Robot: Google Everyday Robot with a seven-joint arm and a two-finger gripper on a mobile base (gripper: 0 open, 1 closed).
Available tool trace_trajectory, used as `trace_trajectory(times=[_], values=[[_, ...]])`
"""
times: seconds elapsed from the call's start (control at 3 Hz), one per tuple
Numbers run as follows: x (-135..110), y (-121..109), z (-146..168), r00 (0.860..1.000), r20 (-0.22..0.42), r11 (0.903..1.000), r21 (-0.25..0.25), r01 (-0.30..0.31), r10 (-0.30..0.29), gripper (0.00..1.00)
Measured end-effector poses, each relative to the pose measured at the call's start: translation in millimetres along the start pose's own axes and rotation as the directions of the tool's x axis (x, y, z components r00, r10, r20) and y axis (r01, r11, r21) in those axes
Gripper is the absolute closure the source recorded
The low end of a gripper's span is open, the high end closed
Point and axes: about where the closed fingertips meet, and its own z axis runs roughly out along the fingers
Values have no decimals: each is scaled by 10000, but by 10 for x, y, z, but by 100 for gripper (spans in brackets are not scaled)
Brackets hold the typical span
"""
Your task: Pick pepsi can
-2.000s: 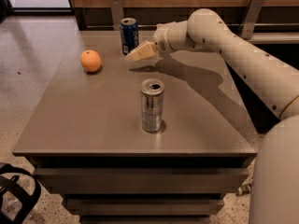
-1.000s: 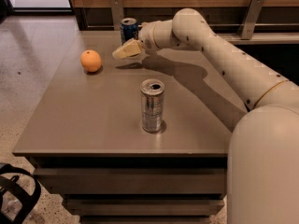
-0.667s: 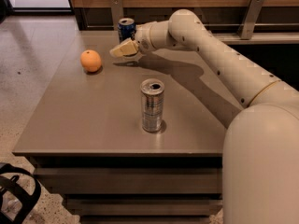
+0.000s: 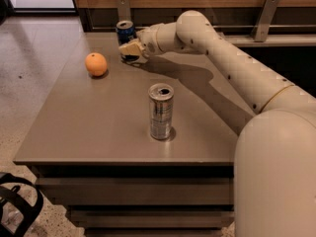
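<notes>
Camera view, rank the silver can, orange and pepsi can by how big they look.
1. silver can, nearest the camera.
2. orange and pepsi can look alike; the pepsi can stands farthest, partly hidden by the gripper just in front.

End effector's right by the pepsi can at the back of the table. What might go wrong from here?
The end effector sits low in front of the pepsi can, which stands near the far edge of the table; a push forward could topple it or knock it off the back. A sideways sweep might bump the orange, which would probably roll.
</notes>
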Motion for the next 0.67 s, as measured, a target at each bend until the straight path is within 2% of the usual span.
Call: trace_trajectory(times=[0.33,0.67], values=[[3,19,25,10000,-4,10000,-43,-4,4,88],[6,37,48,10000,-7,10000,-82,-7,7,100]])
